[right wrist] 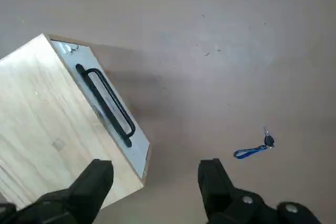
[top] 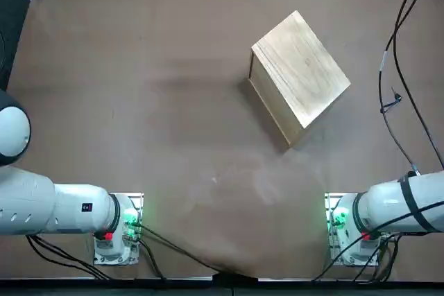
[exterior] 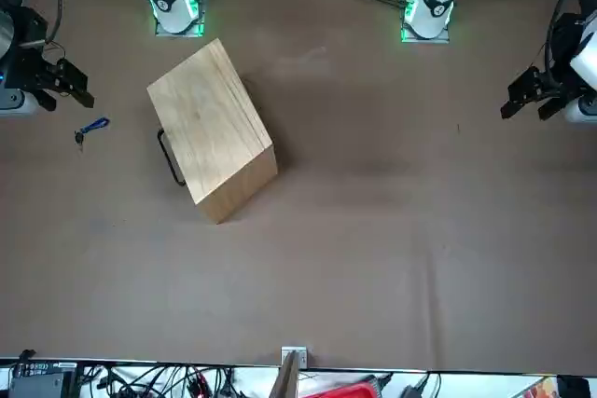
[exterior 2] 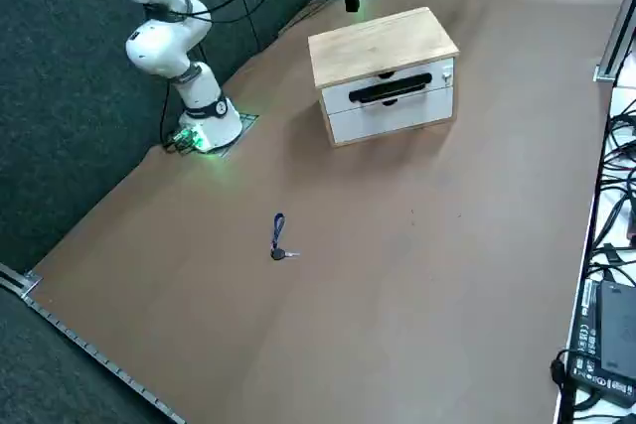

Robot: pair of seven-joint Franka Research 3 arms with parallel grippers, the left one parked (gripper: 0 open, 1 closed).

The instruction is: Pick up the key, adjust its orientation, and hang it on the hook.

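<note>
Key (exterior 2: 279, 254) flat on the table (exterior 2: 397, 265), towards its right-hand edge, well apart from the wooden box (exterior 2: 382, 45); blue strap (exterior 2: 278, 230) attached. Est. handling: very light; metal stiff and probably slippery, strap soft, likely to fold or swing. Suggested hold: across the dark head, bit and strap loop outside the grip; a strap-only hold would let the key dangle and spoil its alignment. Right gripper (right wrist: 156, 170) raised above the table, fingers spread wide, nothing between them.
</note>
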